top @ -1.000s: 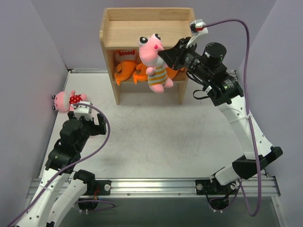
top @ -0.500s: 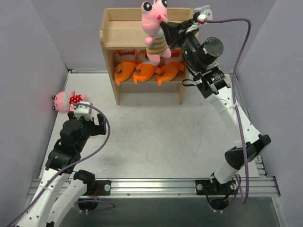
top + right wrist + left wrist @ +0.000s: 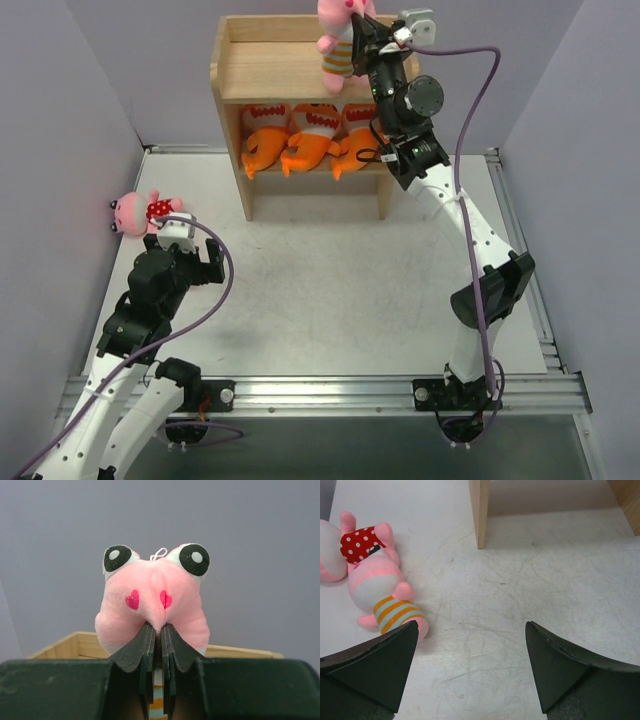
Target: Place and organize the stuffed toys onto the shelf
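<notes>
Overhead, we see a pale grey, scuffed table (image 3: 330, 290) with lilac walls around it. At twelve o'clock stands the shelf (image 3: 300, 70), boxy light natural wood with flat side panels and a raised rim on top. The right arm (image 3: 470, 230), white with black joints, now stretches tall toward one o'clock; a second ago it was bent lower. Its right gripper (image 3: 362, 45) is pinched together on the face of a soft pink striped doll (image 3: 337, 38). That doll has risen from in front of the middle tier to above the back right of the top tier. On the middle tier three plush orange fish (image 3: 300, 140) with white toothy mouths lie side by side, no longer partly covered by the doll. The left gripper (image 3: 471, 630) hangs unmoved at eight o'clock, its black jaws spread wide and holding nothing. By the wall at nine o'clock lie a polka-dot doll (image 3: 362, 542) and, touching it, a second striped doll (image 3: 385, 600).
</notes>
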Available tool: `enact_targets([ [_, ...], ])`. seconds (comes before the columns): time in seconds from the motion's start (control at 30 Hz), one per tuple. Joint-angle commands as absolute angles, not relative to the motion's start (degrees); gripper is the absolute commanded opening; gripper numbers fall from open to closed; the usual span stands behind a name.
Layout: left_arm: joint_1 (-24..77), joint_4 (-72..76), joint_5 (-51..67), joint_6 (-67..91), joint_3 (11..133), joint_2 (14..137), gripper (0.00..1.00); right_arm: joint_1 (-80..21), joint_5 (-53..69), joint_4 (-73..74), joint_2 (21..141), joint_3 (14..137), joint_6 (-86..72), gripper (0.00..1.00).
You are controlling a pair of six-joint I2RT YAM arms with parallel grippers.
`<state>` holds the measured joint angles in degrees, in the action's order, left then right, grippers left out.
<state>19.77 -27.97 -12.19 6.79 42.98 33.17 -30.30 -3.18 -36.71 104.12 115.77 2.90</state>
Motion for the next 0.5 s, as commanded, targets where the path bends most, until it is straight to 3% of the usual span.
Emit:
enact_targets([
  [0.0, 19.5, -26.2, -12.9, 6.2, 43.3, 33.4, 0.96, -29.7, -8.0, -51.0, 106.4, 119.1, 10.4, 0.00],
  [0.47, 19.3, -25.1, -11.7, 5.3, 42.8, 35.1, 0.97, -26.0, -13.4, -66.0, 120.2, 126.9, 17.4, 0.00],
])
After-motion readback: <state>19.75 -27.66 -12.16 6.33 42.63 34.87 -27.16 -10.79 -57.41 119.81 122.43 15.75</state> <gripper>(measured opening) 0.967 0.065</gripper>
